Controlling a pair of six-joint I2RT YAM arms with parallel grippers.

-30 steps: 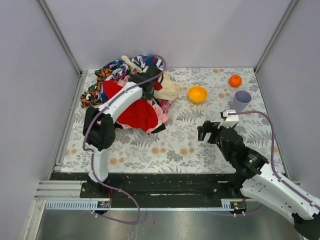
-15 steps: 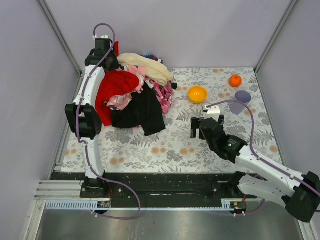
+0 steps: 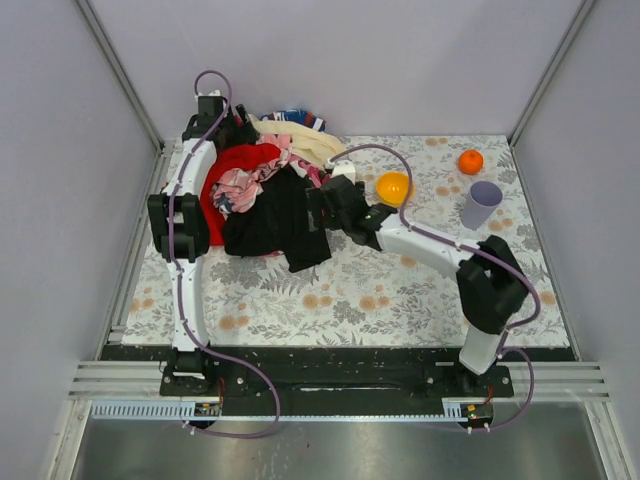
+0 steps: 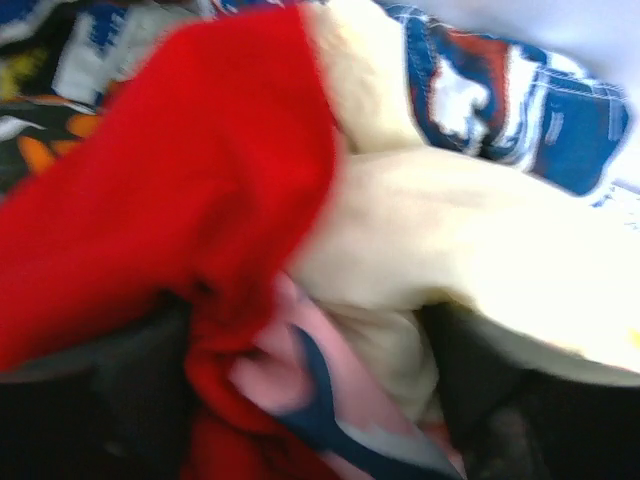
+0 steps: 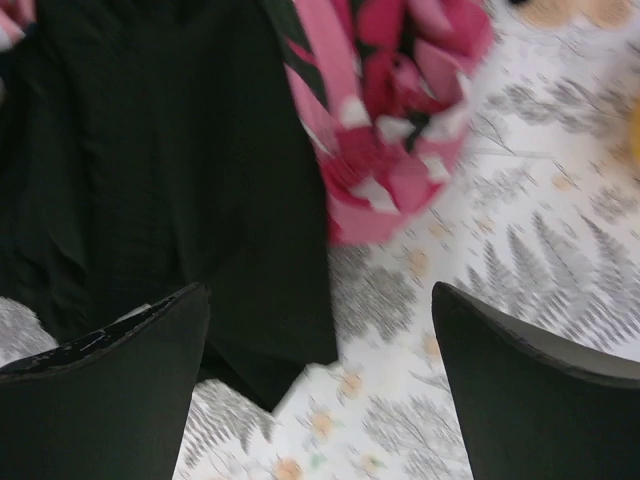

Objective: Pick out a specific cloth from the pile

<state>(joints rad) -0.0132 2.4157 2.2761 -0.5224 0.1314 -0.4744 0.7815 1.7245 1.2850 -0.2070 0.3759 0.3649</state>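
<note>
The pile (image 3: pixel 262 172) lies at the table's far left. The black cloth (image 3: pixel 280 218) spreads over its near side, below a red cloth (image 3: pixel 222 165) and a cream one (image 3: pixel 305 142). My right gripper (image 3: pixel 323 205) hovers open at the black cloth's right edge. In the right wrist view the black cloth (image 5: pixel 160 170) fills the upper left, with its corner between the wide-apart fingers of the right gripper (image 5: pixel 320 390). My left gripper (image 3: pixel 232 130) is at the pile's far left top. The blurred left wrist view shows the left gripper (image 4: pixel 310 330) with its fingers apart and red (image 4: pixel 170 190), pink and cream fabric between them.
An orange bowl (image 3: pixel 393 187) stands just right of the right gripper. An orange fruit (image 3: pixel 470 160) and a purple cup (image 3: pixel 483 203) are at the far right. A pink-and-white patterned cloth (image 5: pixel 400 130) lies beside the black one. Grey walls close in the table.
The right arm has swung left across the table to the black cloth's edge. The left gripper, which had hauled fabric to the far left, now has its fingers apart, and the red cloth has been let go.
</note>
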